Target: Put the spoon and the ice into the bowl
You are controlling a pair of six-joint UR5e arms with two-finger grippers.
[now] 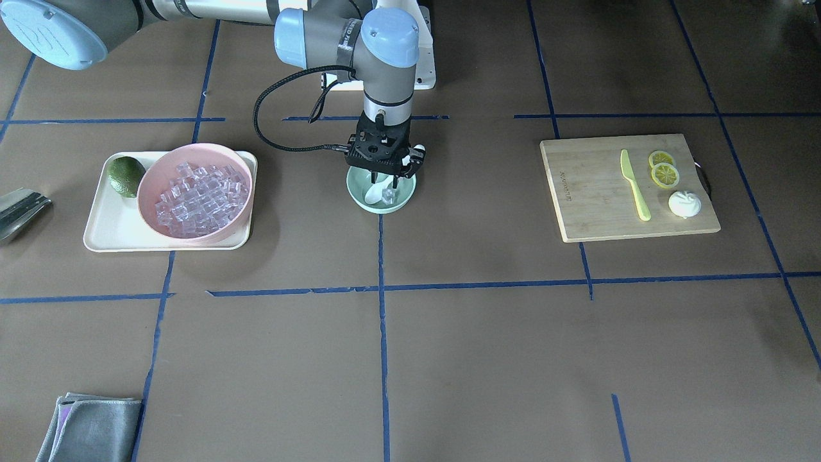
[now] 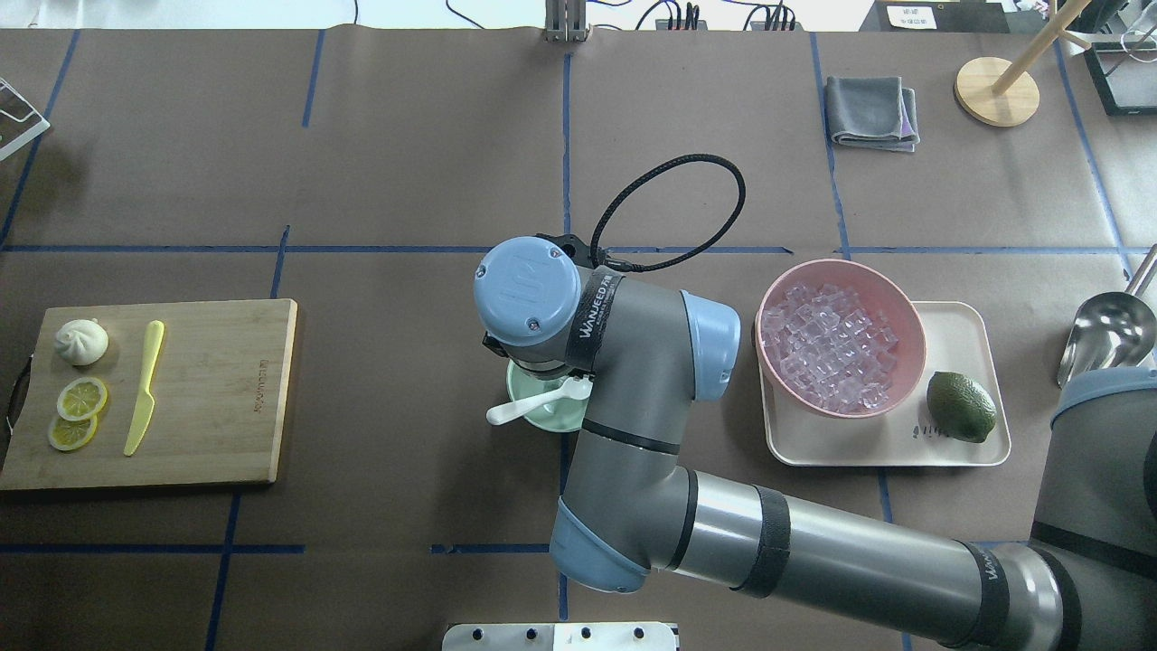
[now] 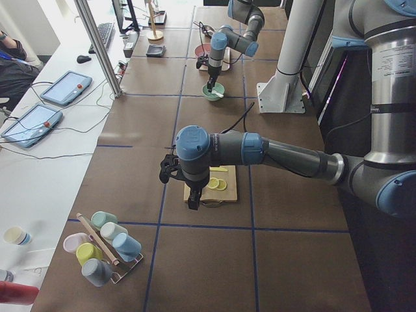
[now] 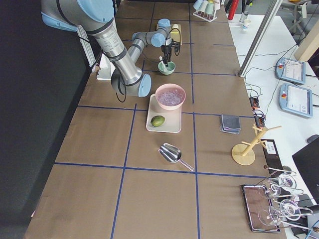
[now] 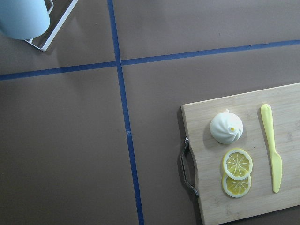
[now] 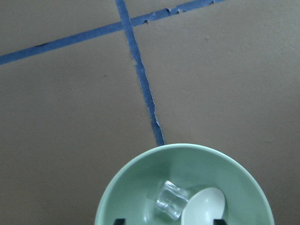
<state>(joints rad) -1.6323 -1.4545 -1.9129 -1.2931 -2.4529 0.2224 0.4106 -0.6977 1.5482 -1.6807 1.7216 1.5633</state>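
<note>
The mint-green bowl [image 1: 381,208] stands at the table's middle, and its inner wall shows in the right wrist view [image 6: 140,187]. The white spoon [image 6: 204,206] lies in it, scoop down beside one clear ice cube [image 6: 169,200]. The spoon's handle sticks out over the rim in the overhead view [image 2: 520,411]. My right gripper [image 1: 383,183] hangs open just above the bowl, its fingertips on either side of the cube and scoop. My left gripper [image 3: 193,198] hovers over the cutting board [image 5: 243,159]; I cannot tell whether it is open or shut.
A pink bowl [image 2: 841,348] full of ice cubes sits on a cream tray [image 2: 958,334] with an avocado [image 2: 961,407]. A metal scoop [image 2: 1107,330] lies right of it. The board holds a yellow-green knife [image 2: 145,384], lemon slices and a bun. A grey cloth [image 2: 872,110] lies far back.
</note>
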